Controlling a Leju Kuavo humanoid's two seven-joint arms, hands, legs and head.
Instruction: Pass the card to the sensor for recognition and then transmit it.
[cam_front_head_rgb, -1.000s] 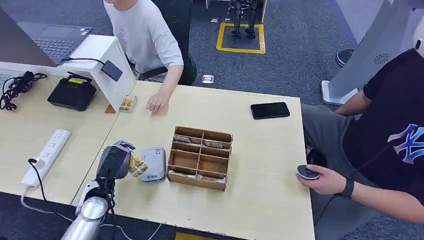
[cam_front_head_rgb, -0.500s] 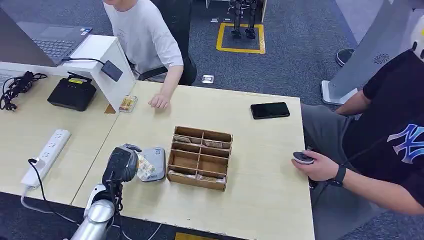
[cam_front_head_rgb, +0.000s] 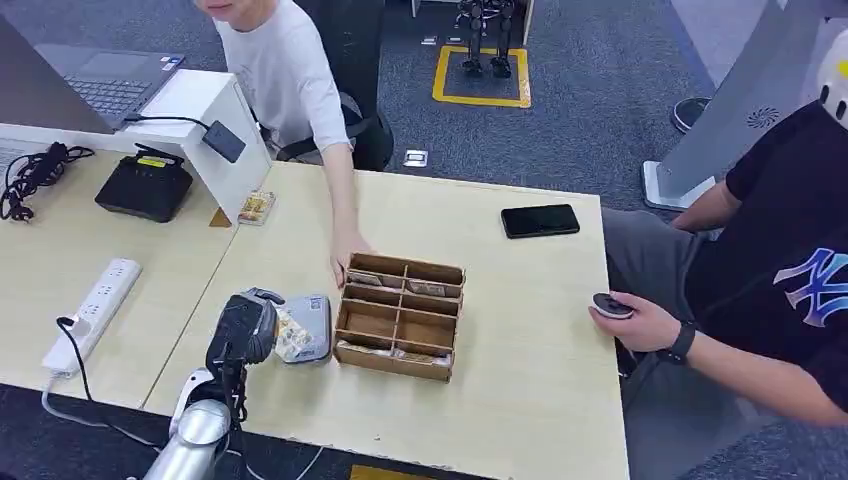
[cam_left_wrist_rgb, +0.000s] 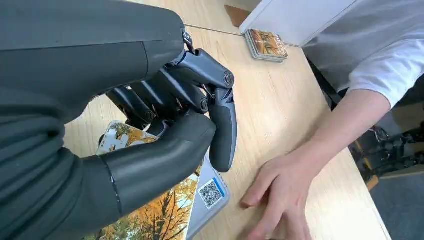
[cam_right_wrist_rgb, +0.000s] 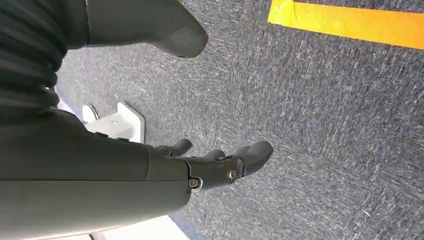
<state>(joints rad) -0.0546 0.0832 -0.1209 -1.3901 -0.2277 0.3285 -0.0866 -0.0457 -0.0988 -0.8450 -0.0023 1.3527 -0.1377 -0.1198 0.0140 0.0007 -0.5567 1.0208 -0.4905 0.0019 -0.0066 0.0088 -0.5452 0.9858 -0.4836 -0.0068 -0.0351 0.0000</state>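
Note:
My left hand (cam_front_head_rgb: 243, 329) grips a card with an autumn-tree picture (cam_front_head_rgb: 291, 338) and holds it flat over the grey card sensor (cam_front_head_rgb: 313, 325) beside the wooden box. In the left wrist view the card (cam_left_wrist_rgb: 160, 212) lies under my thumb (cam_left_wrist_rgb: 165, 160), beside the sensor's QR-code corner (cam_left_wrist_rgb: 212, 194). My right hand (cam_right_wrist_rgb: 220, 165) hangs over grey carpet with its fingers spread and nothing in it.
A wooden compartment box (cam_front_head_rgb: 400, 315) with cards stands right of the sensor; a person's hand (cam_front_head_rgb: 345, 262) rests at its far left corner. A second person at the right holds a small round device (cam_front_head_rgb: 611, 305). A phone (cam_front_head_rgb: 540, 220), a card stack (cam_front_head_rgb: 256, 206) and a power strip (cam_front_head_rgb: 92, 312) lie around.
My left hand has carried the card right, from beside the sensor to over it. The person across has reached forward from the card stack to the box's corner.

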